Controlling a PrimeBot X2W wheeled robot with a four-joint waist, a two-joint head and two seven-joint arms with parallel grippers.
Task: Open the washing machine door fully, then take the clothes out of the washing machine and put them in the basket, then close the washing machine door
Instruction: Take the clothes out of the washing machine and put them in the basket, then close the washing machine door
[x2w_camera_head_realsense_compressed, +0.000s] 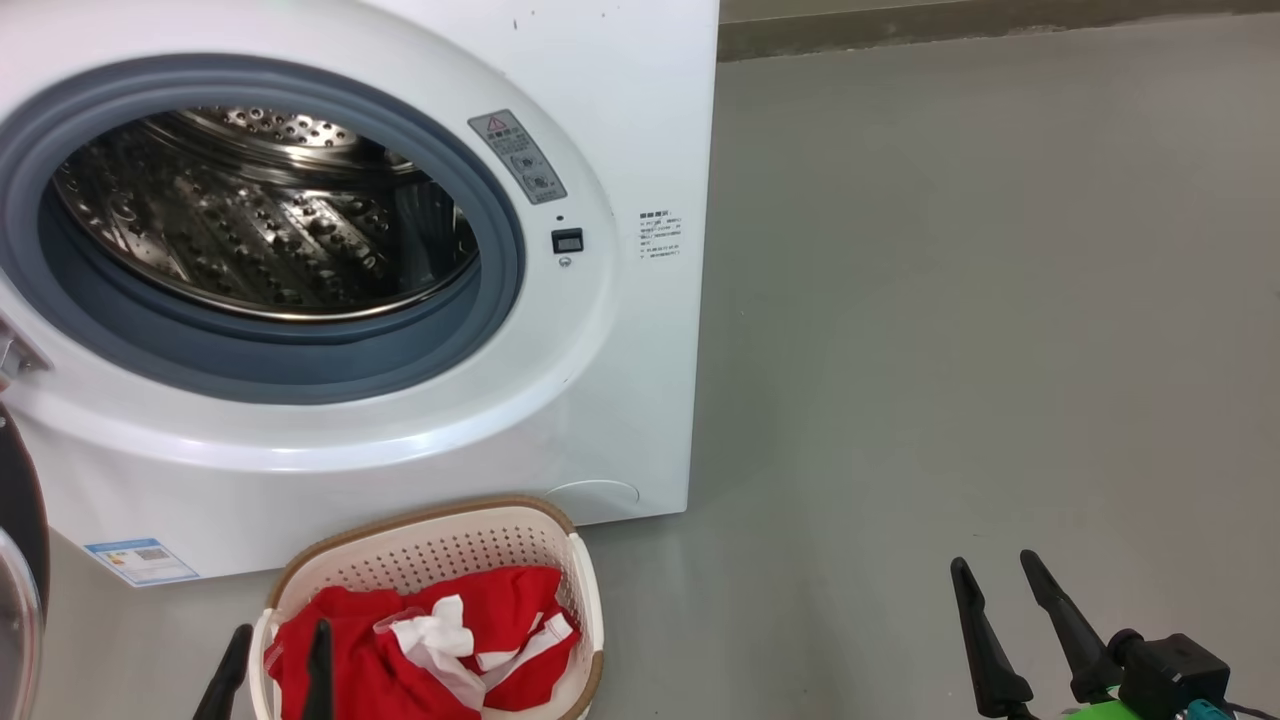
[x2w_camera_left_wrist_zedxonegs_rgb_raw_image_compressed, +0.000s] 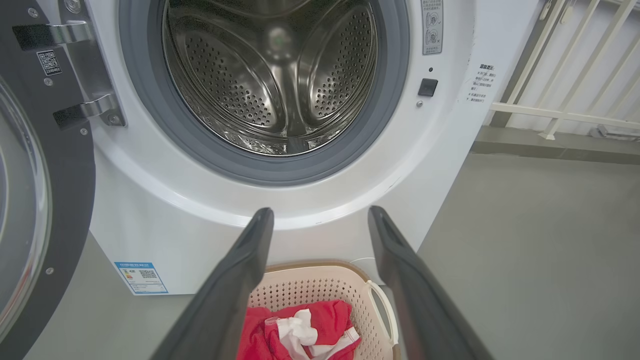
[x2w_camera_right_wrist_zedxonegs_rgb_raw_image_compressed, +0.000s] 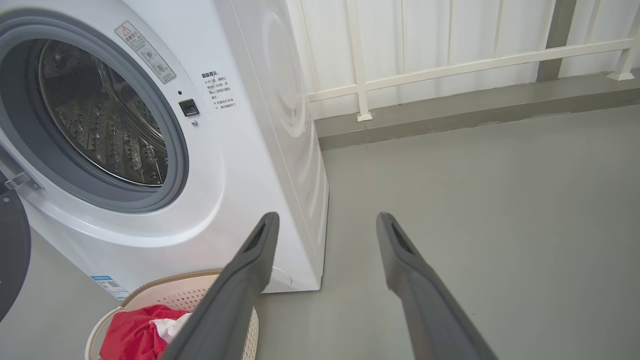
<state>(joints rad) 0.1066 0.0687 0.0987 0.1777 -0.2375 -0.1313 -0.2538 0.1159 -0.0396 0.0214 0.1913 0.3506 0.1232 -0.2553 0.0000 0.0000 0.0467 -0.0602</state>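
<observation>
With the clothes in the basket, the washing machine door stands open left of the left gripper, the nearer one, whose jaws, like those of the right gripper, gape empty.

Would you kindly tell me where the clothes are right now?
The clothes lie in the basket in front of the washing machine, low and left in the head view, by the left gripper.

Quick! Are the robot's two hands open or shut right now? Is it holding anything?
Left gripper: open, holding nothing.
Right gripper: open, holding nothing.
</observation>
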